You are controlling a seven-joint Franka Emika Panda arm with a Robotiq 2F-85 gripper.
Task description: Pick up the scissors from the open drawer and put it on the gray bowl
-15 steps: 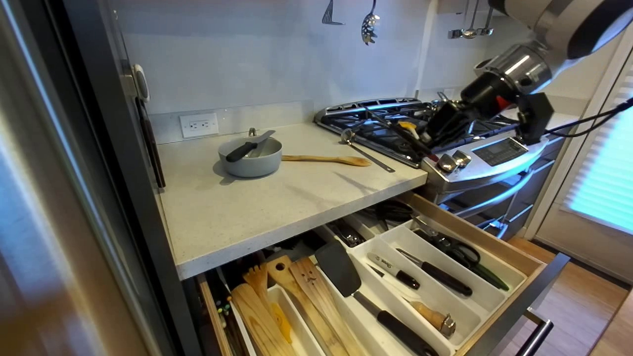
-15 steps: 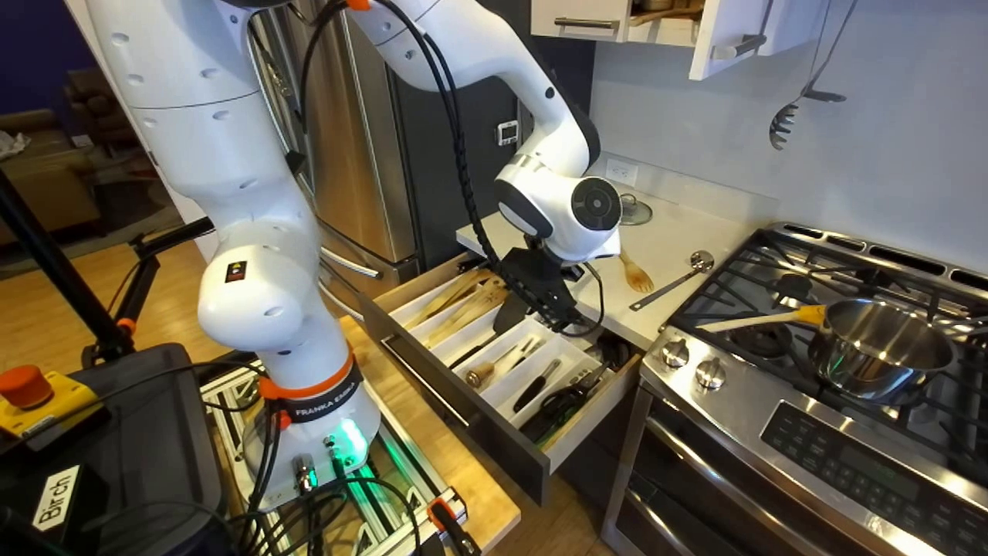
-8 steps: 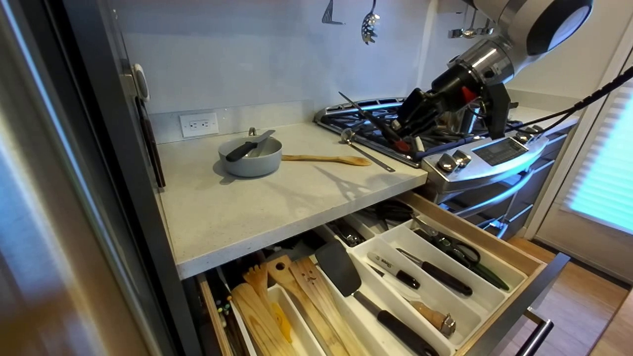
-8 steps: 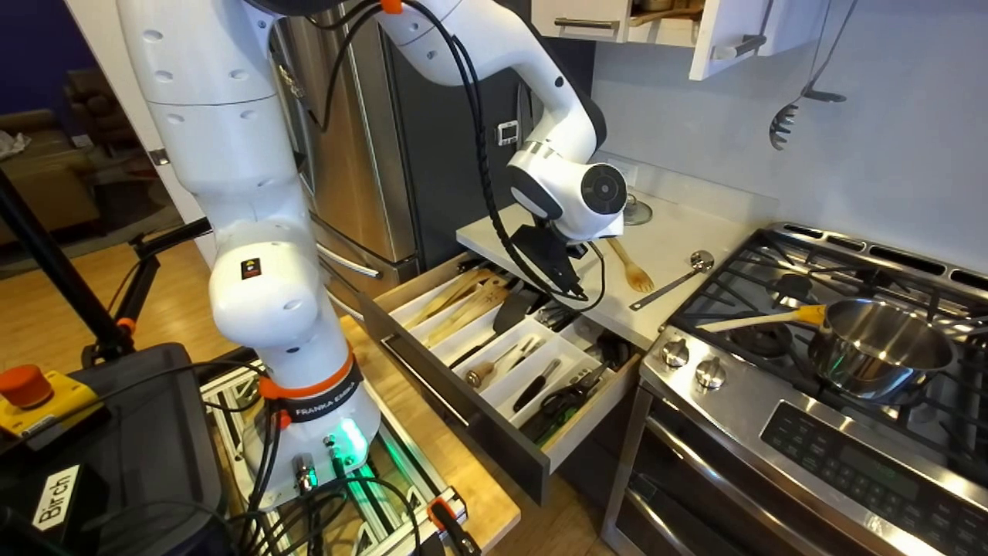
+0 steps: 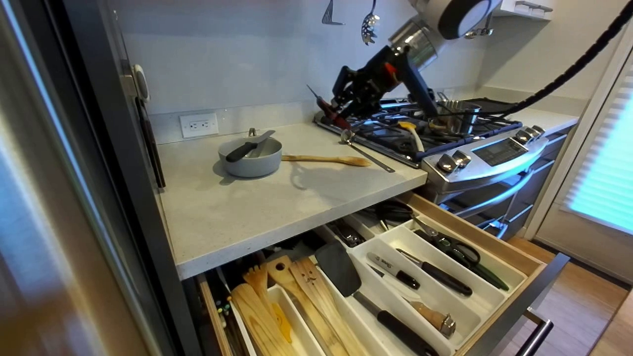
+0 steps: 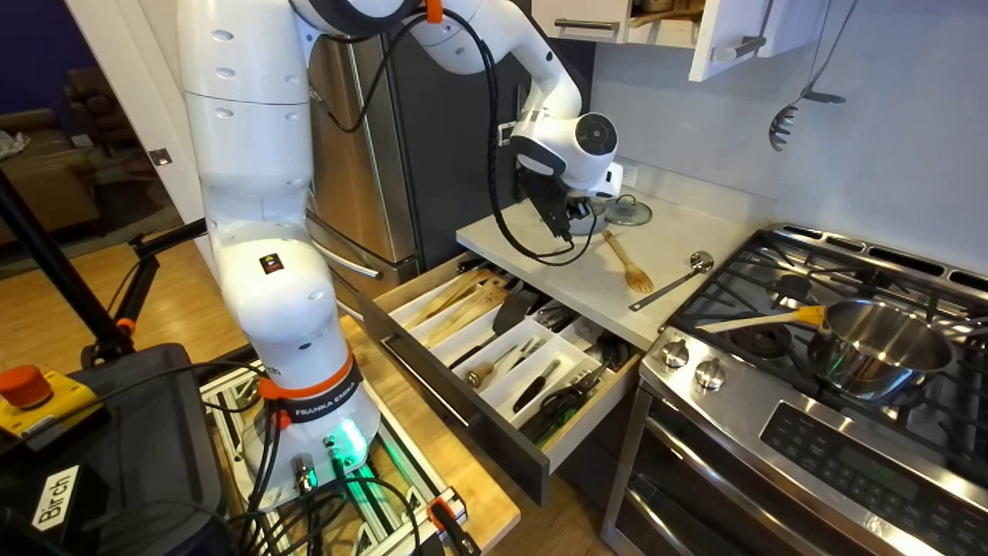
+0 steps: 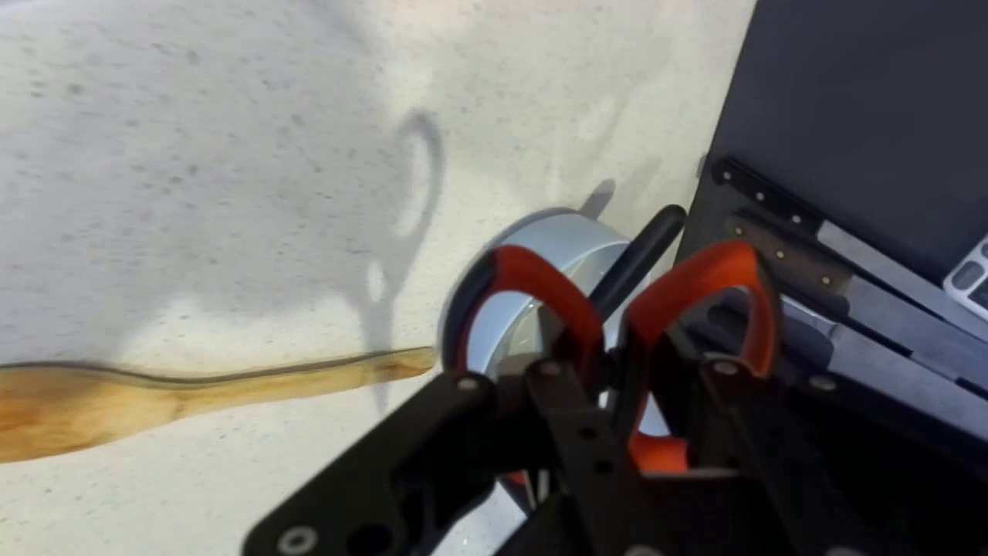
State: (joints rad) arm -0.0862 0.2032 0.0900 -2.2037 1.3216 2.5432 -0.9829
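The red-handled scissors [image 5: 329,110] are held in the air by my gripper [image 5: 342,106] in an exterior view, a thin blade pointing up and left. In the wrist view, my gripper [image 7: 614,363] is shut on the middle of the scissors [image 7: 531,270], with a red loop to either side. The gray bowl [image 5: 253,165] stands on the counter, left of and below the scissors; a black-handled knife lies across its rim. In the wrist view, the bowl [image 7: 559,232] shows behind the scissors. The open drawer [image 5: 514,254] lies below the counter. In an exterior view [image 6: 455,417], the arm hides the scissors.
A wooden spoon [image 5: 326,159] and a ladle [image 5: 371,154] lie on the counter right of the bowl. A glass lid [image 6: 629,210] lies near the bowl. The stove [image 5: 395,131] with a pot is beside the counter. Knives [image 7: 779,255] hang on the dark fridge side.
My gripper has moved left in an exterior view with the scissors, from over the stove front toward the bowl, and has risen. The bowl and drawer have not moved.
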